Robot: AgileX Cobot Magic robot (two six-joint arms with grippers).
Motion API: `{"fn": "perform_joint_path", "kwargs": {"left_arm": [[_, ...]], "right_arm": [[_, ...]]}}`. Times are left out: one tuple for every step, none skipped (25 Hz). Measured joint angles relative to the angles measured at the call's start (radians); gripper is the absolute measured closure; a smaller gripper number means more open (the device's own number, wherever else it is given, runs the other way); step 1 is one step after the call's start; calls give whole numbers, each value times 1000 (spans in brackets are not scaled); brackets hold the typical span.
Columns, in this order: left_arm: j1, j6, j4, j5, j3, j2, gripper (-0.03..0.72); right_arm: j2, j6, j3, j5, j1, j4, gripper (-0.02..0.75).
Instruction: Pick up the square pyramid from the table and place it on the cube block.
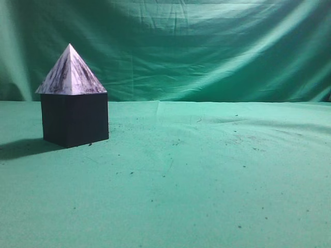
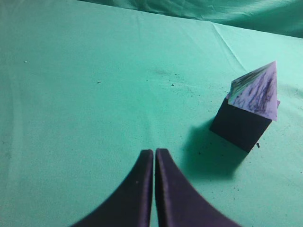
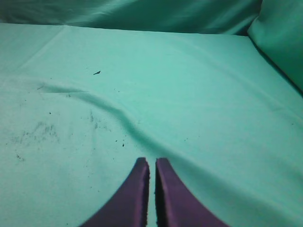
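The white-lilac square pyramid [image 1: 71, 74] with dark streaks sits upright on top of the dark cube block [image 1: 75, 120] at the left of the green table [image 1: 207, 175]. Both also show in the left wrist view, the pyramid [image 2: 258, 92] on the cube [image 2: 239, 125] at the right. My left gripper [image 2: 155, 152] is shut and empty, low over the cloth, apart from the cube and to its left. My right gripper [image 3: 151, 161] is shut and empty over bare cloth. Neither gripper shows in the exterior view.
A green backdrop drape [image 1: 196, 46] hangs behind the table. The cloth has a fold and dark specks [image 3: 94, 101] in the right wrist view. The cube casts a shadow [image 1: 23, 148] to its left.
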Motion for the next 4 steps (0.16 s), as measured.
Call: {"fn": "perform_joint_path", "kwargs": {"left_arm": [[0, 0, 0, 0, 0, 0, 688], [0, 0, 0, 0, 0, 0, 688], [0, 0, 0, 0, 0, 0, 688], [0, 0, 0, 0, 0, 0, 688]], "right_arm": [[0, 0, 0, 0, 0, 0, 738], [0, 0, 0, 0, 0, 0, 738], [0, 0, 0, 0, 0, 0, 738], [0, 0, 0, 0, 0, 0, 738]]}}
